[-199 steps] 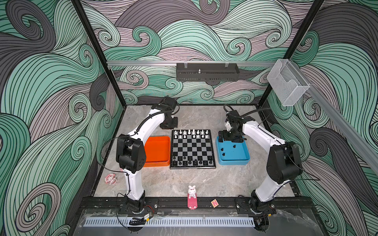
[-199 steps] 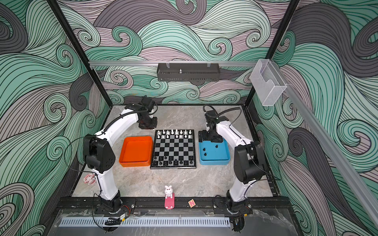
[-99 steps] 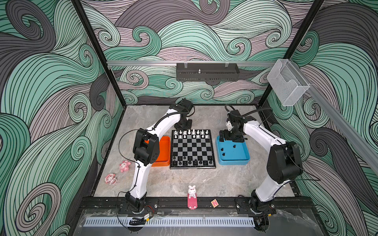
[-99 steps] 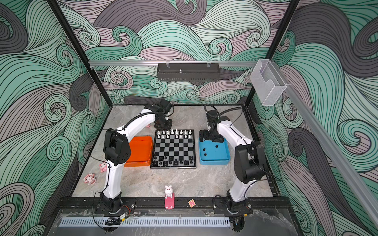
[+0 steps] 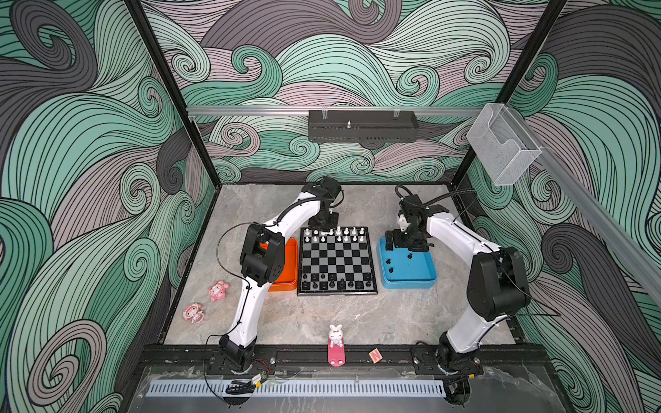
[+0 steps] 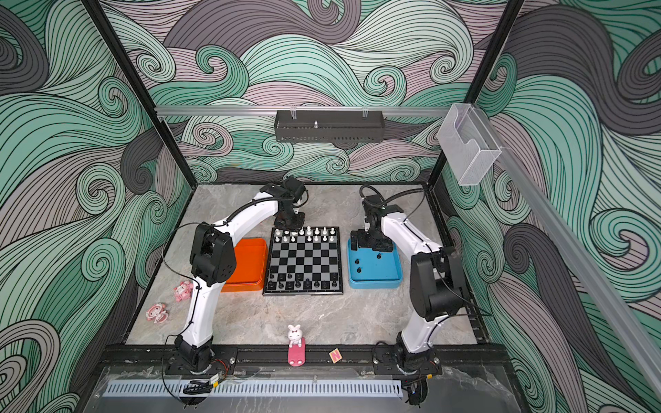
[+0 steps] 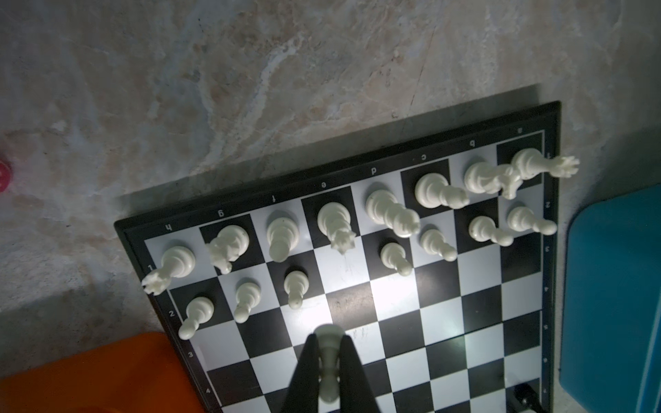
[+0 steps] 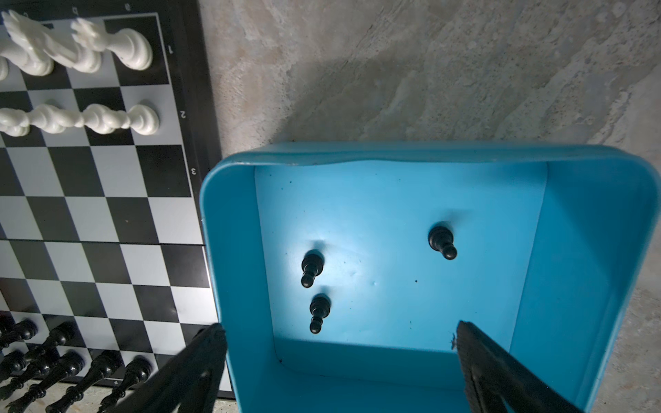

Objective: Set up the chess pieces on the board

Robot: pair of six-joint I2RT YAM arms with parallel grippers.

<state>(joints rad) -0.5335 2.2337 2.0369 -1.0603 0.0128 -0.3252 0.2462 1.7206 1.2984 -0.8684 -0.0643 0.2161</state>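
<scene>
Swinging across since earlier, the left claw (image 7: 329, 338) is pinching one white pawn (image 7: 329, 361) above the board (image 7: 443, 321), near fifteen white pieces (image 7: 282, 234); the right claw (image 8: 339, 327) is gaping empty over three black pawns (image 8: 312, 268) beside the board.

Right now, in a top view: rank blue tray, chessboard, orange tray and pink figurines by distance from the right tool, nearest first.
1. blue tray: directly beneath the right tool, right side.
2. chessboard: next over, in the middle.
3. orange tray: beyond the chessboard, left side.
4. pink figurines: far left, closer to the camera.
</scene>
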